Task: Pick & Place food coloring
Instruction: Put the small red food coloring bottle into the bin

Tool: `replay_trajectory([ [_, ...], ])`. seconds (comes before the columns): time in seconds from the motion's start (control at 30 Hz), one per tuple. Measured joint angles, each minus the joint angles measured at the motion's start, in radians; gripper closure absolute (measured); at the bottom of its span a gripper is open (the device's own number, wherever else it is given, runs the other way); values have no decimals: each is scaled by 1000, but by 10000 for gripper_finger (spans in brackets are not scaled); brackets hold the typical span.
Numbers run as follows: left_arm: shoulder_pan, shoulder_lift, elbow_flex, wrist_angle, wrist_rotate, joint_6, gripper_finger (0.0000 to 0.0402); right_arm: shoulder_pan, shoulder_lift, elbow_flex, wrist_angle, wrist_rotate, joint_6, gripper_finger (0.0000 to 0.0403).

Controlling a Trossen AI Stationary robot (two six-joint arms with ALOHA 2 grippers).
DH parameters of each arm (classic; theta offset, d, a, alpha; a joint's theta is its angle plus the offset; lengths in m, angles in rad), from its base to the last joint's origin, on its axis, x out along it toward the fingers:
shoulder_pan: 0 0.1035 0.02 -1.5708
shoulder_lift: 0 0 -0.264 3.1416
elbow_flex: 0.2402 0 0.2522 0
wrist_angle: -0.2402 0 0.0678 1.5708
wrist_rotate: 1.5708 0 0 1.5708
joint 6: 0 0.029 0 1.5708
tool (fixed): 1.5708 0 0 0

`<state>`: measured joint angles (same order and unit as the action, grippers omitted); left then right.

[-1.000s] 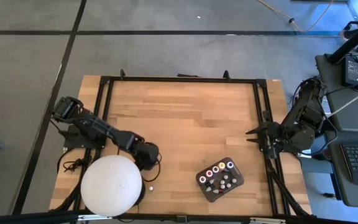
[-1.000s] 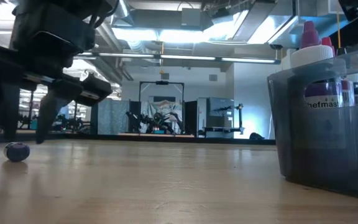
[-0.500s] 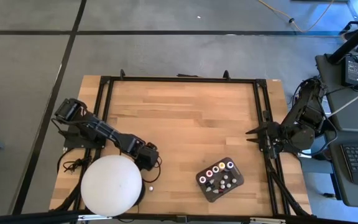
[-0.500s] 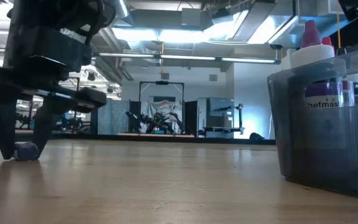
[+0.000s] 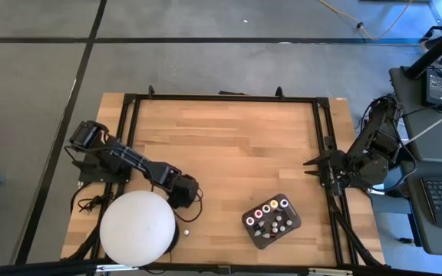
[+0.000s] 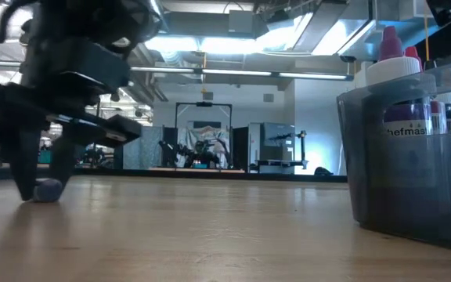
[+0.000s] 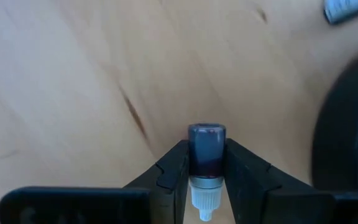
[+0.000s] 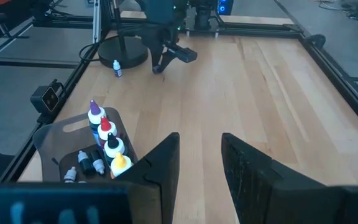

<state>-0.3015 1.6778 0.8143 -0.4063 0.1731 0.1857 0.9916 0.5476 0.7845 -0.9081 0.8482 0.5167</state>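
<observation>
Dark grey and translucent, the tray (image 6: 413, 164) sits closest to the low camera, near the front edge of the wooden desk (image 5: 229, 146) and toward its right-hand corner. It holds most of the food coloring bottles (image 5: 271, 216): a row of upright ones with purple, red, black and yellow tips (image 8: 106, 138), and a few smaller ones lying loose in the tray beside them. In the low view a purple-capped bottle (image 6: 388, 47) rises above the tray wall.

At the front left corner stands the big white dome (image 5: 138, 228). Just beside its right edge a lone little bottle with a white cap (image 5: 186, 230) stands on the bare wood, apart from the rest.

A little farther in from that front edge, the left gripper (image 5: 184, 193) is down at the desk surface, right against the dome's rim. Its fingers (image 7: 166, 177) are drawn narrow around a small dark-bodied bottle (image 7: 206, 152), which is pinched between them on both sides with its white nozzle (image 7: 202, 198) pointing back toward the wrist. The low view shows the same bottle (image 6: 48, 189) as a bluish lump at the fingertips, level with the tabletop.

Farthest off, the right gripper (image 5: 317, 167) waits at the right edge of the desk, about midway along it and over the black frame rail (image 5: 330, 153). Its two fingers (image 8: 160, 163) are spread apart with nothing between them.
</observation>
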Motion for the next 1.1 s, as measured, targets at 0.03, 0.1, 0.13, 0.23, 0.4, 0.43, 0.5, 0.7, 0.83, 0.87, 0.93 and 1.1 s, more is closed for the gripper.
replay_trajectory([
  [0.03, 10, 2, 0, 14, 5, -11, 318, 0, 0, 0, 0, 0, 0, 281],
  [0.1, 26, 4, 13, 26, 4, -38, 318, 0, 0, 0, 0, 0, -1, 281],
  [0.13, 35, 5, 20, 31, 0, -45, 318, 0, 0, 0, 0, 0, -1, 281],
  [0.23, 63, 12, 42, 88, -64, -42, 319, 0, 0, 0, 0, 16, -2, 281],
  [0.4, 103, 10, 80, 300, -204, -99, 320, 0, 0, -9, -6, 101, -3, 281],
  [0.43, 115, 10, 89, 347, -255, -115, 319, 0, 0, -15, -6, 114, -3, 281],
  [0.5, 140, 9, 113, 438, -382, -143, 319, 0, 0, -26, -6, 130, -2, 281],
  [0.7, 237, 7, 177, 765, -488, -148, 320, 0, 0, -97, 46, 190, -6, 281],
  [0.83, 306, 29, 178, 1113, -247, -142, 318, 0, 0, -186, 142, 340, -47, 281],
  [0.87, 321, 36, 177, 1184, -185, -143, 317, 0, 0, -208, 171, 379, -69, 281],
  [0.93, 348, 61, 179, 1331, -97, -160, 317, 0, 0, -249, 235, 431, -128, 281],
  [1.1, 398, 164, 180, 1666, -32, -251, 316, -1, 0, -317, 432, 468, -347, 279],
])
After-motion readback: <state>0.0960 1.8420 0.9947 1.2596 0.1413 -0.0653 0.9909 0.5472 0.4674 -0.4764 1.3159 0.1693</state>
